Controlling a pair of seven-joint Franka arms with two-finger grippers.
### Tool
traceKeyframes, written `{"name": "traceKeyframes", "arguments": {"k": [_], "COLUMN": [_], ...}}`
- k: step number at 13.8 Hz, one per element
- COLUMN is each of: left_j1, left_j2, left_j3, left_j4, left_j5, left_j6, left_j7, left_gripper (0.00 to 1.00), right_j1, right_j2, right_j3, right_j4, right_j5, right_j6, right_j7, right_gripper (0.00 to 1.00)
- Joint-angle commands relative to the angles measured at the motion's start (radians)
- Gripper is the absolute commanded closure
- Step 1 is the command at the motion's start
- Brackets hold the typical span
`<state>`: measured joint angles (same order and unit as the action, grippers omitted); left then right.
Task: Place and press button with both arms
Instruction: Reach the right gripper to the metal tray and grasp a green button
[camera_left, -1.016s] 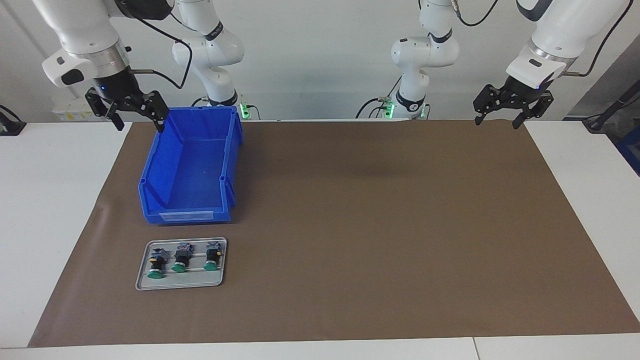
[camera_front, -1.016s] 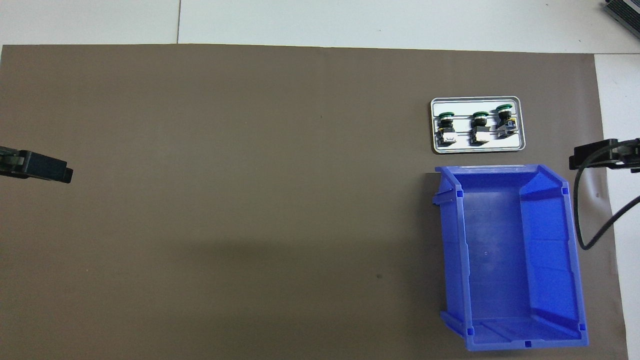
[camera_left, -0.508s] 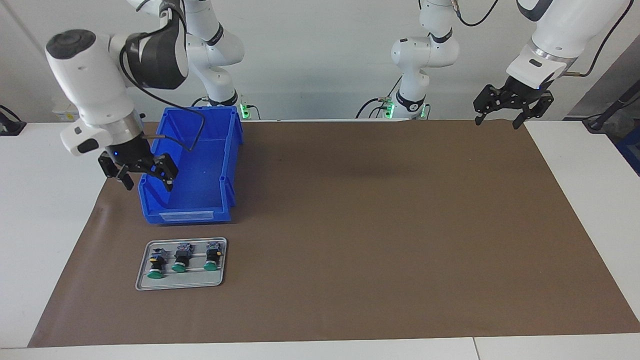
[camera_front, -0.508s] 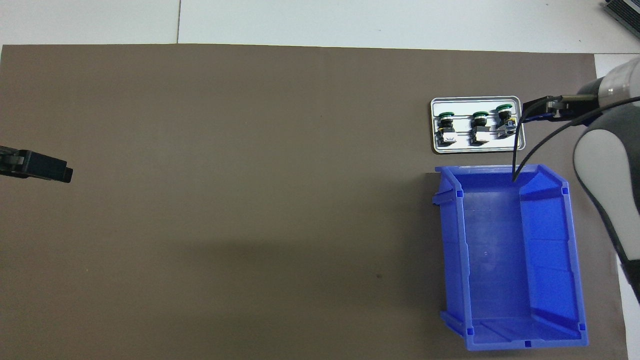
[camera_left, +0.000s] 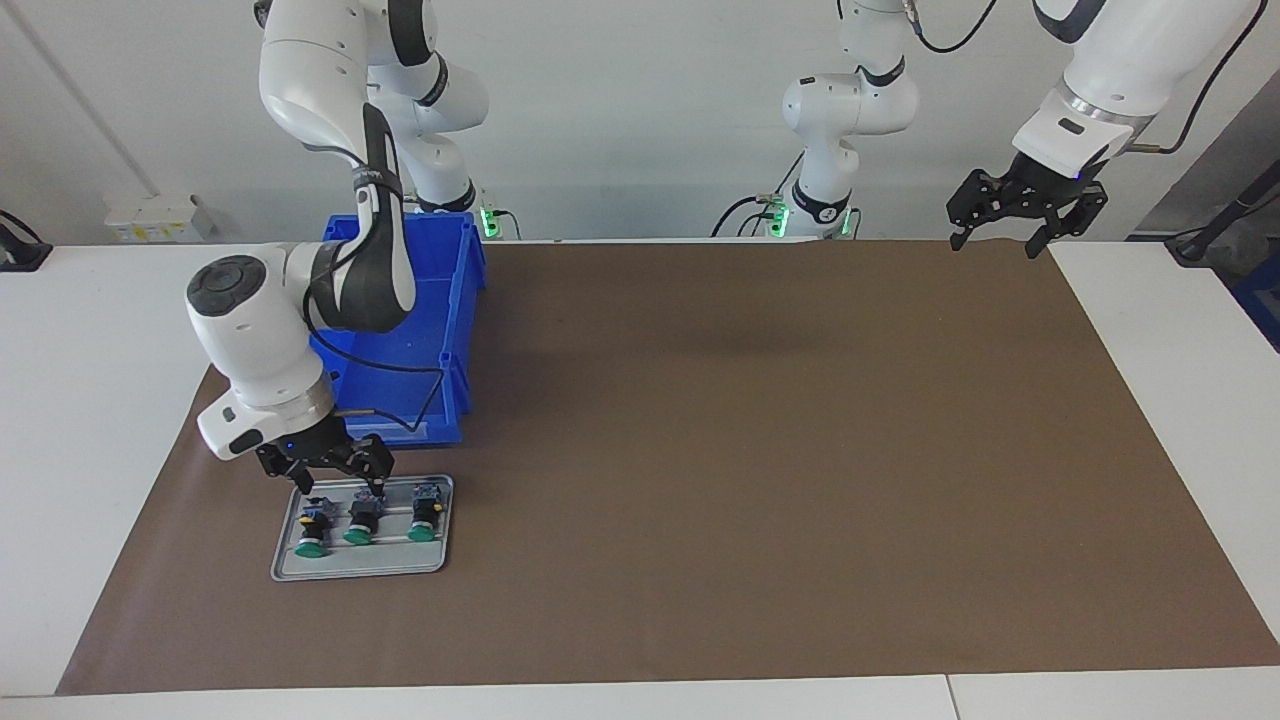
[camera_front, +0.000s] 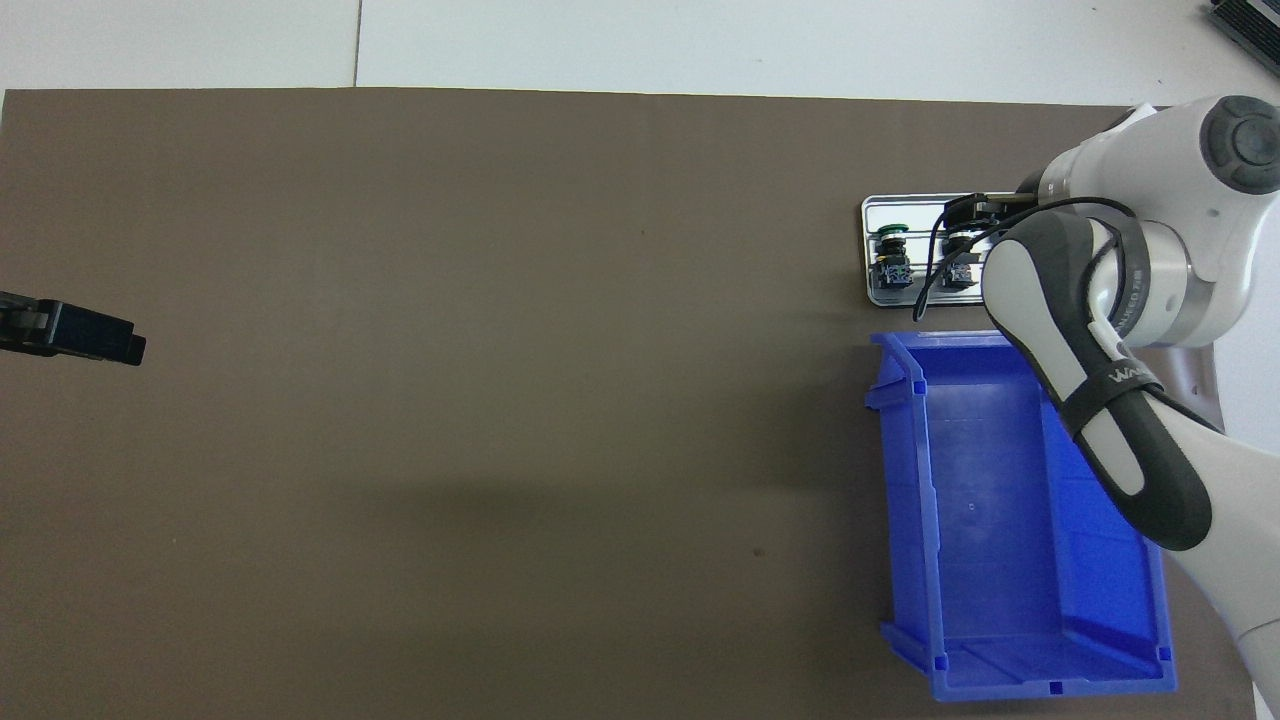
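The right gripper (camera_left: 326, 470), jaws open, has descended from the blue plastic bin's (camera_left: 385, 390) twelve-o'clock end onto the grey metal tray's (camera_left: 360, 568) green-capped buttons (camera_left: 362, 517); pickup looks imminent; the left gripper (camera_left: 1027, 212) waits, open.

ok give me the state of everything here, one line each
right gripper: open, empty, low over the tray's near edge
left gripper: open, empty, waiting in the air at its own end of the table
three buttons: lying on their sides in a row on the tray, none held
tray: flat on the mat, beside the bin's farther end
blue bin: upright, open-topped, looks empty
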<state>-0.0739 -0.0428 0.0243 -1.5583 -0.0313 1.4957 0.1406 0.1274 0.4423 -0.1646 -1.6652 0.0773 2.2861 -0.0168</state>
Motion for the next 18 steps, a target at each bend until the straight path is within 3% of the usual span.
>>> {"name": "traceKeyframes", "arguments": {"k": [1, 6, 13, 16, 18], "left_j1": [0.013, 0.013, 0.013, 0.013, 0.013], "left_j2": [-0.028, -0.028, -0.028, -0.028, -0.028], "left_j3": [-0.007, -0.007, -0.007, -0.007, -0.007], "left_j4": [-0.031, -0.031, -0.031, -0.032, -0.031], "left_j5": [-0.010, -0.010, -0.010, -0.010, -0.010], "left_j6": [0.003, 0.003, 0.003, 0.003, 0.003], "left_j7": [0.008, 0.008, 0.008, 0.008, 0.008], "left_gripper": [0.00, 0.00, 0.00, 0.00, 0.00], "right_j1": [-0.012, -0.012, -0.017, -0.029, -0.028], "right_j2": [-0.001, 0.065, 0.072, 0.072, 0.072], "right_j3": [0.005, 0.005, 0.005, 0.005, 0.005], "right_j4": [-0.062, -0.064, -0.093, -0.097, -0.096], "right_j5": [0.027, 0.076, 0.076, 0.076, 0.078], "right_j6": [0.074, 0.118, 0.121, 0.121, 0.113], "right_j7": [-0.052, -0.054, -0.124, -0.158, -0.143], "right_gripper": [0.00, 0.05, 0.17, 0.42, 1.00]}}
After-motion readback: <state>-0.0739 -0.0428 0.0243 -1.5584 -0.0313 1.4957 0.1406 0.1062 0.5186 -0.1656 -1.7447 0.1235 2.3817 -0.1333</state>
